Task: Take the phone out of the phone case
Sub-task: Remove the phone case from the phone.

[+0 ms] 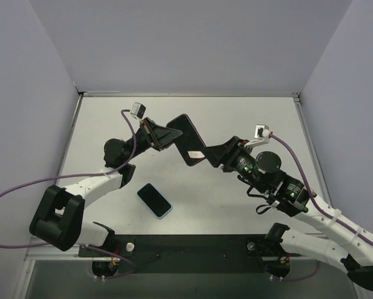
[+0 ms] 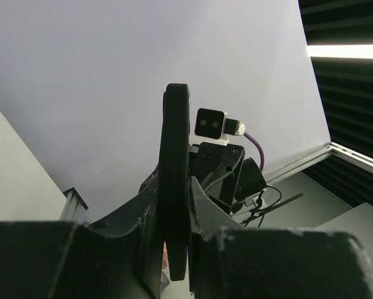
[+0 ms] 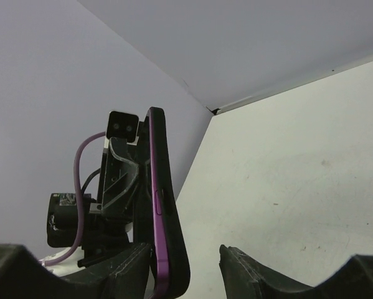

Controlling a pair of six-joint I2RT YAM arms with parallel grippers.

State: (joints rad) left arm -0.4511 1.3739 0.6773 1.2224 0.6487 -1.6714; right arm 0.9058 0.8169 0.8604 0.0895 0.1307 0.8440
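- The phone case (image 1: 187,134), black, is held up off the bench (image 1: 230,205), on edge between the two pincers.
- In the right wrist view a purple strip with a side button runs down one long edge of the case (image 3: 169,212). It looks like the side of the phone (image 3: 154,205) seated in it, though its face is hidden.
- The left pincer (image 1: 163,138) is clamped on the case. In its own view both fingers (image 2: 202,205) press the flat faces of the case (image 2: 174,156), which stands straight up out of the left pincer (image 2: 175,227).
- The right pincer (image 1: 203,156) meets the opposite end of the case. Its jaws stand apart: the case leans against one finger (image 3: 133,265), with a clear gap to the other finger.
- Beyond the case from the right pincer (image 3: 183,268) sit the left arm's wrist camera (image 3: 122,126) and its purple cable (image 3: 80,168).
- A flat dark handset (image 1: 154,199) with a pale blue rim lies on the bench, well apart from both pincers, on the arm-base side of the left one.
- Pale walls (image 1: 192,43) rise behind both pincers.
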